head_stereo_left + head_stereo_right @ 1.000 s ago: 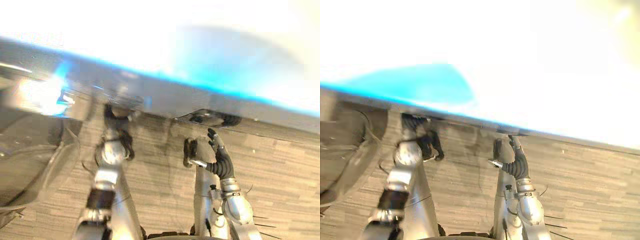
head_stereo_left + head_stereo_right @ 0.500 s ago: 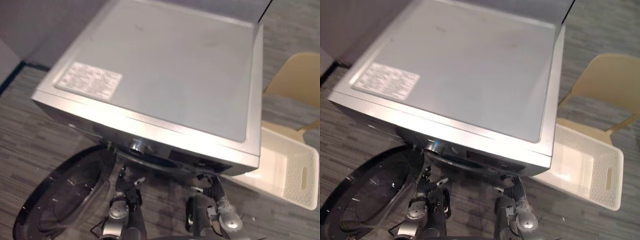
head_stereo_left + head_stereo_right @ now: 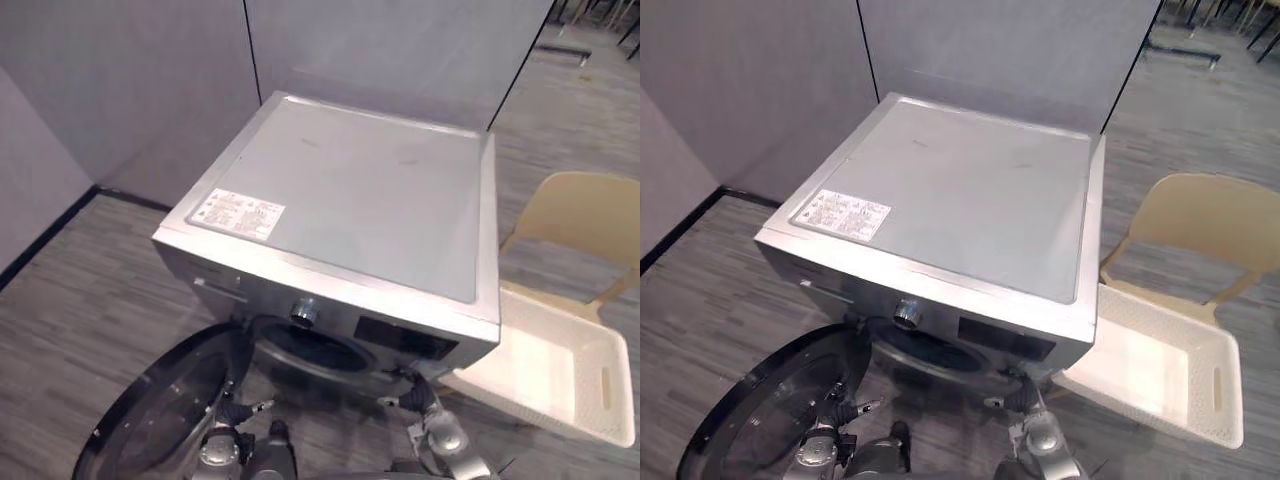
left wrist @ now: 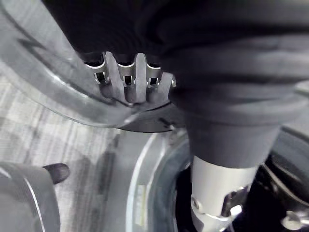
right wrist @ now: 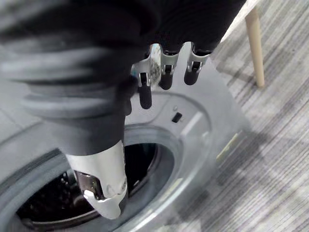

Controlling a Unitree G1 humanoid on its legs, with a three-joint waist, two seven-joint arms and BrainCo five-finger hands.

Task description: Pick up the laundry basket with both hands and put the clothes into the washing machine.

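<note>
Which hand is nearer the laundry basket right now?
The right hand, low at the washing machine front corner on the side of the laundry basket. The left hand is farther off, by the open door.

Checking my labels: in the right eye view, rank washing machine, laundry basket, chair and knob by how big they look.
1. washing machine, by far the largest.
2. laundry basket and chair look about alike, and the chair is cut off by the picture's edge, so no ranking between them.
3. knob, smallest.
</note>
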